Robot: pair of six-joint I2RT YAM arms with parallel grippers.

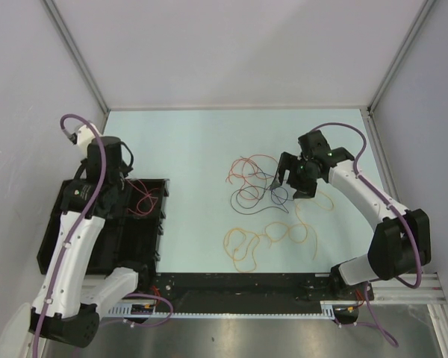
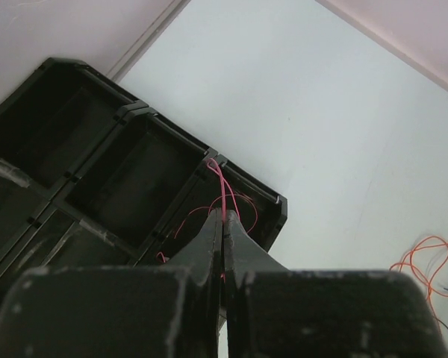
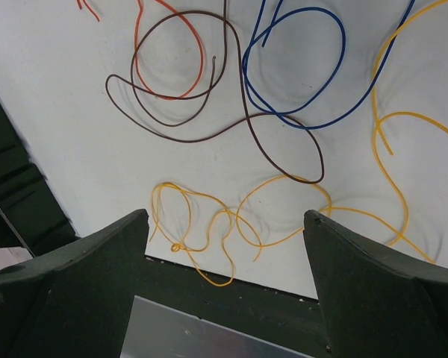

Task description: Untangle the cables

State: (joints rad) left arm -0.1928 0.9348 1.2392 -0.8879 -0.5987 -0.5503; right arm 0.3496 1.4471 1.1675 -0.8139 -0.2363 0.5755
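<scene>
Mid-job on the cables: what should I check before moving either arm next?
1. Left gripper shut on the red cable: ok.
2. Red cable over a compartment of the black tray: ok.
3. Right gripper open and holding nothing: ok.
4. Right gripper above the pile on the table: ok.
5. Pile separated: not ok. The brown cable crosses the orange cable and lies against the blue cable.
6. Yellow cable free of knots: cannot tell. One small tight loop shows near the table edge.
</scene>
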